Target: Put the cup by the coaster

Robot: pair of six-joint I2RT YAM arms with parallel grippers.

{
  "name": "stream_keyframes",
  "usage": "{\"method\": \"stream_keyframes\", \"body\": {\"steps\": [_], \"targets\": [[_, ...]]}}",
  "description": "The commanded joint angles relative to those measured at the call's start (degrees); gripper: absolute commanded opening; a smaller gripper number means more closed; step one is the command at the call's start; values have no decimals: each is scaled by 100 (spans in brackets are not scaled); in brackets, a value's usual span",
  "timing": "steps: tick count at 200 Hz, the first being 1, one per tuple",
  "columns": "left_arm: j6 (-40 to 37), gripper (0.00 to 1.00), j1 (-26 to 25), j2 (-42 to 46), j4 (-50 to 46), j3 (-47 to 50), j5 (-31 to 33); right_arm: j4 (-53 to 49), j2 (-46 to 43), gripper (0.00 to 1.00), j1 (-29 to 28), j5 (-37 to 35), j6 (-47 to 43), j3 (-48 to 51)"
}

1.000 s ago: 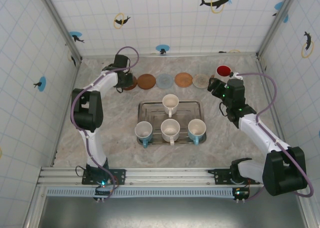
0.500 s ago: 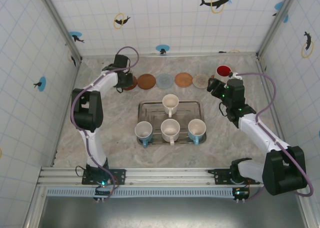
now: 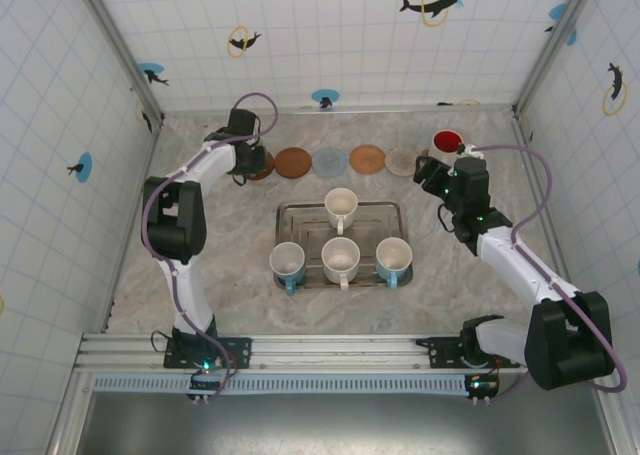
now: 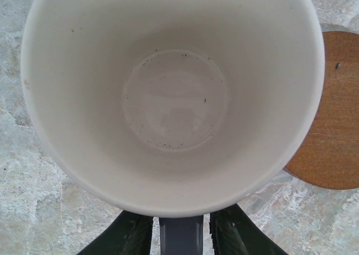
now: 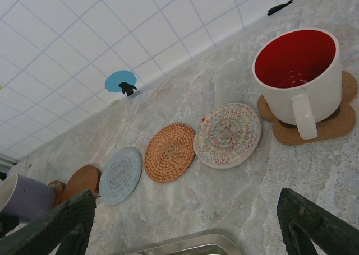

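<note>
Cup point(image 4: 174, 98): upright, over the leftmost wooden coaster, just beside the next one point(image 4: 331, 115), where the task wants it; probably already set down.
Left gripper point(image 4: 180, 232): placed at the cup's near wall; opening to release it.
Right gripper point(image 5: 185, 199): spread wide, nothing held, parked apart to avoid obstruction.

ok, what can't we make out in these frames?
- Left wrist: the cup hides its own base, so it is unclear whether it rests on the table or touches the wooden coaster. The bottom edge cuts off the left jaws, so how far they have opened is unclear.
- Top external: the left arm covers the cup.
- Right wrist: the left edge cuts off that cup.
</note>
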State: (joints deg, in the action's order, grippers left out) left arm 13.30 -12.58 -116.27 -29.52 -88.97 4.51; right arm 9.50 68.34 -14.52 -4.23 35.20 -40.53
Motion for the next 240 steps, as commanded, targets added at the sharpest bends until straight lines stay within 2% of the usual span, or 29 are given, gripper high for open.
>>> {"method": "stream_keyframes", "body": {"steps": [1,48,122,176,240], "targets": [[-51,33,56,180,-118,46,42,130,-22,86,28,36,29,-297],[97,36,53,689,-88,339,21,123,3,86,0,45,26,-331],[734,38,-133,2285,460,1366,-315,43,92,86,-203,-37,-13,-485],[1641,43,-909,3904,1814,2796,-327,-33,252,85,-509,-265,-55,-694],[1651,47,-1456,4742,2023,3342,-37,-239,633,83,-956,-258,-222,-1170]]}}
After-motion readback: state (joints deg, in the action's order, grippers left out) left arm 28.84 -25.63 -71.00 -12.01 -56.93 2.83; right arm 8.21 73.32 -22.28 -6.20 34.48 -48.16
